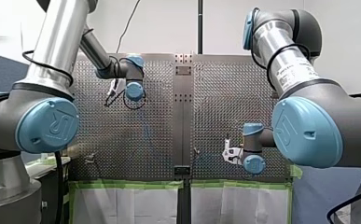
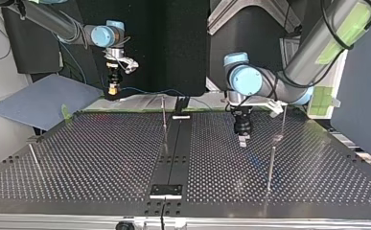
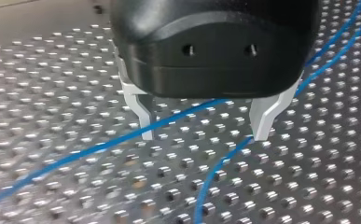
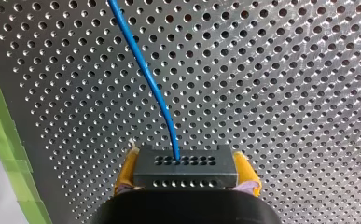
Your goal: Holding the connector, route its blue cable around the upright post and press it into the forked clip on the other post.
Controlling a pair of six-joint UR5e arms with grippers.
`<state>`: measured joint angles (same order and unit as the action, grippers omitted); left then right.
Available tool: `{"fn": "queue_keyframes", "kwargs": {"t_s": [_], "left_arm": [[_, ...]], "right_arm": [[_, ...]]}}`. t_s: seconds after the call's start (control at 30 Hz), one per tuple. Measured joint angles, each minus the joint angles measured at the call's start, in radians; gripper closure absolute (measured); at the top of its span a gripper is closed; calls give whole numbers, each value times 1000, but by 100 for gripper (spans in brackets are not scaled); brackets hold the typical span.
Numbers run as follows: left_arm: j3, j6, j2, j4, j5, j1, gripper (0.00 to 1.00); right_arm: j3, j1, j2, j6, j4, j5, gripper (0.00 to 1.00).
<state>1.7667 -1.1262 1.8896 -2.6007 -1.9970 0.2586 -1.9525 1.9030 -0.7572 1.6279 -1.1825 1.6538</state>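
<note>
Table shiny perforated metal; connector matt black, probably plastic; cable smooth blue.

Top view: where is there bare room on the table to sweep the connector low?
Widest bare patch: the table between the thin rod at the view's left and the central black strip. The near corner at the view's right, beyond the upright post, is also free. Crowded: around my left end effector, where blue cable crosses the table beneath it.

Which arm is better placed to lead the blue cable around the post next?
Right, probably: my right gripper is shut on the connector, the blue cable leaving it. My left gripper hangs open over the cable, holding nothing.
</note>
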Motion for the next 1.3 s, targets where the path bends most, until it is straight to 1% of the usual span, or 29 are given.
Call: {"fn": "queue_keyframes", "kwargs": {"t_s": [0.17,0.4,0.63,0.9,1.13,1.3], "left_arm": [[0,-2,25,2,-14,0,0],[0,-20,49,-4,-23,1,0],[0,-18,105,-20,-30,16,0],[0,-41,158,-32,-34,29,0],[0,-55,215,-37,-37,43,0],[0,-68,234,-35,-33,49,0]], "right_arm": [[0,0,0,0,0,0,98],[0,-1,0,0,-1,0,98],[-1,-2,0,1,0,-2,98],[-1,-2,0,2,3,-6,98],[0,-1,0,5,5,-6,98],[-1,-1,0,6,6,-6,98]]}}
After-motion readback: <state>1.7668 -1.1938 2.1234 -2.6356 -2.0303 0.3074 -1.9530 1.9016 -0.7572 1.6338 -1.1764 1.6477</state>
